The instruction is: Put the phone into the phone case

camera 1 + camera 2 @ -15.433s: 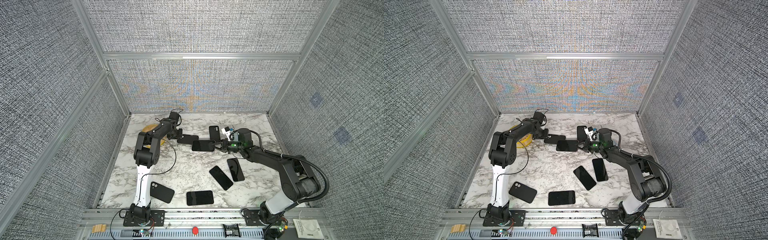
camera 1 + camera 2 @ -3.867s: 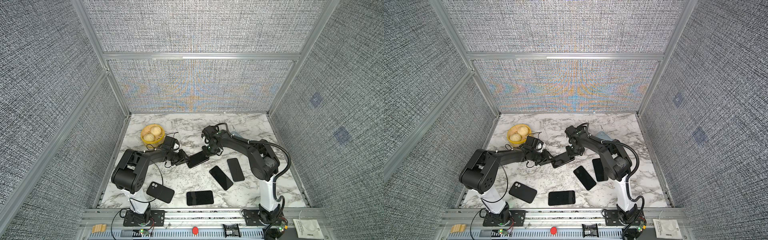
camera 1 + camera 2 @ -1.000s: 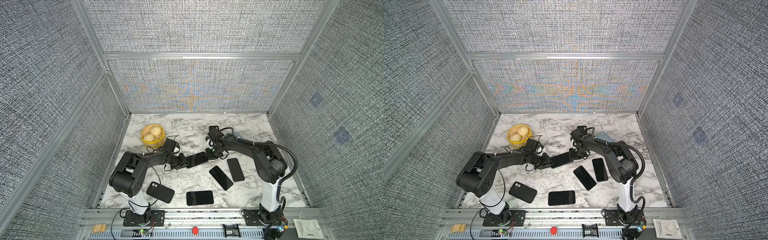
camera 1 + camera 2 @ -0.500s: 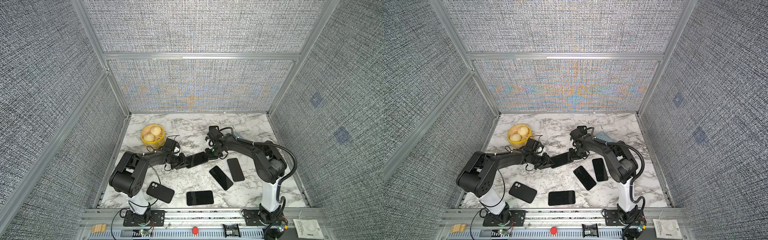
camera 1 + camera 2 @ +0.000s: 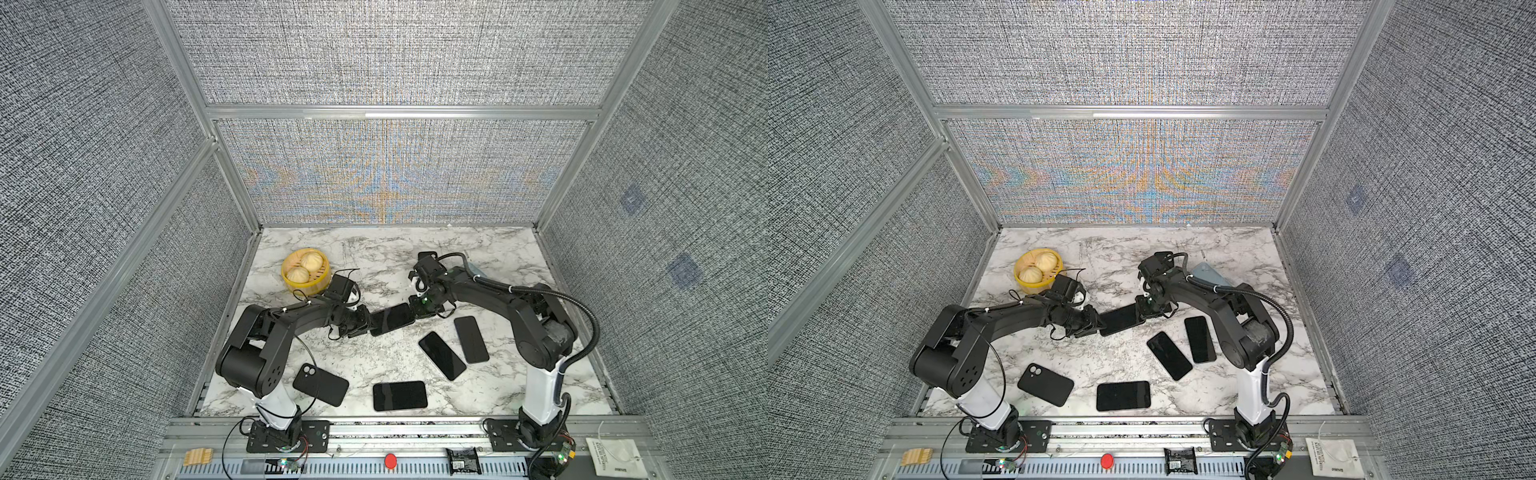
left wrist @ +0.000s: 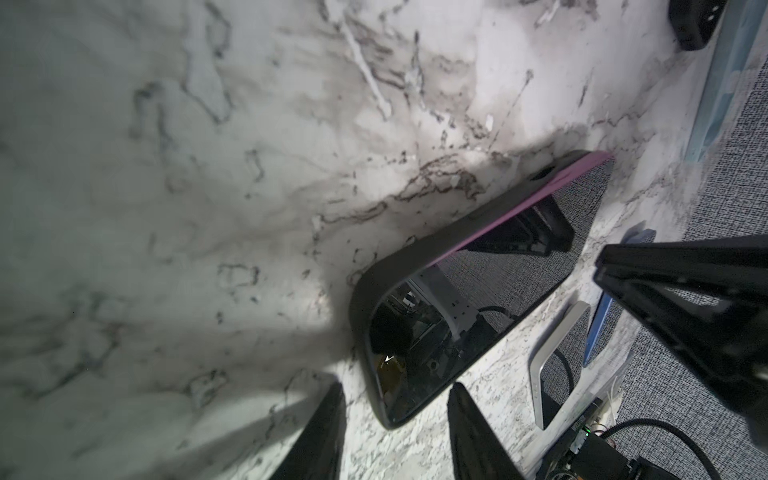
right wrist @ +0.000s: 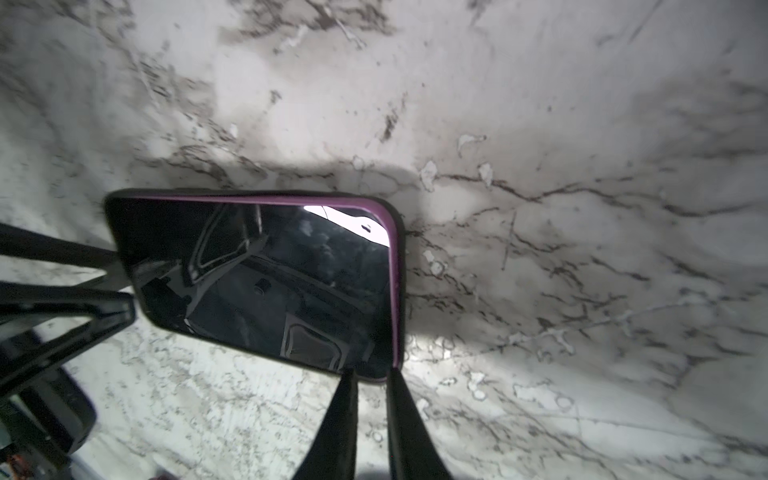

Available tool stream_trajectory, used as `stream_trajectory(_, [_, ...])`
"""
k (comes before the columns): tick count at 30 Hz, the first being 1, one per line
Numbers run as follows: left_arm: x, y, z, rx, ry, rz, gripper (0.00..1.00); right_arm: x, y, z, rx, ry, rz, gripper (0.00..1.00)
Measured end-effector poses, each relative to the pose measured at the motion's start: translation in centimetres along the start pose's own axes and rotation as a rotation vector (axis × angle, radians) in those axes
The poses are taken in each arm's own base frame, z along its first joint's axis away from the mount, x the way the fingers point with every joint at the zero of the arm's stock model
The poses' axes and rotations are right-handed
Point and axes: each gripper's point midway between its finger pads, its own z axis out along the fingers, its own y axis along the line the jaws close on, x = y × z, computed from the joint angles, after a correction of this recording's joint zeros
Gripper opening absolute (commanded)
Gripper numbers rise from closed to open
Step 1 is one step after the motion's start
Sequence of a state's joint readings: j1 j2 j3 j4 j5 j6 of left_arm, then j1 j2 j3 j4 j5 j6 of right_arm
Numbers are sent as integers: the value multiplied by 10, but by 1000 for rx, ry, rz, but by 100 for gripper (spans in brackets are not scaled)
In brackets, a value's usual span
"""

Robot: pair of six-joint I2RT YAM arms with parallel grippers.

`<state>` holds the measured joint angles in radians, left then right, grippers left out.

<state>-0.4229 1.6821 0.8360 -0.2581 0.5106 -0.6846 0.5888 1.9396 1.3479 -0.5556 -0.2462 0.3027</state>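
Note:
The phone [image 5: 392,319] [image 5: 1121,318] lies screen up inside the black phone case [image 6: 415,249] in mid-table. Its purple edge [image 7: 392,266] shows above the case rim along one long side and one short end. My left gripper [image 5: 368,324] [image 6: 395,388] is open at the phone's left end, and the phone's [image 6: 478,282] corner sits between its fingertips without touching either. My right gripper [image 5: 415,309] [image 7: 370,374] is at the opposite end. Its fingers stand a narrow gap apart with their tips at the phone's [image 7: 266,274] corner.
A yellow steamer basket [image 5: 305,270] with two buns stands at the back left. Three dark phones [image 5: 441,355] [image 5: 471,338] [image 5: 400,395] lie front right. A black case [image 5: 320,384] lies face down by the left arm's base. A light blue phone [image 5: 1210,274] lies behind the right arm.
Over the last second both arms and the phone hold their places. Earlier the phone and case were at the back of the table; they now lie in the middle.

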Motion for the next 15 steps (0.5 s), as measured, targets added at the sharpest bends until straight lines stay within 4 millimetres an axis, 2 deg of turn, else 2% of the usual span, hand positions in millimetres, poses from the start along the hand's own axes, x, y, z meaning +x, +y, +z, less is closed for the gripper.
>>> stream_trajectory(5, [-6, 1, -5, -11, -21, 2, 58, -3, -10, 11, 0, 6, 18, 31])
stream_trajectory(8, [-10, 1, -7, -13, -30, 0, 66, -3, -8, 20, -18, 20, 11, 33])
stream_trajectory(11, [-14, -2, -9, -8, -39, 5, 66, -4, -5, 22, -38, 17, 6, 32])
stream_trajectory(15, [-18, -5, -11, -9, -48, 8, 61, 0, -2, 22, -59, 20, 4, 31])
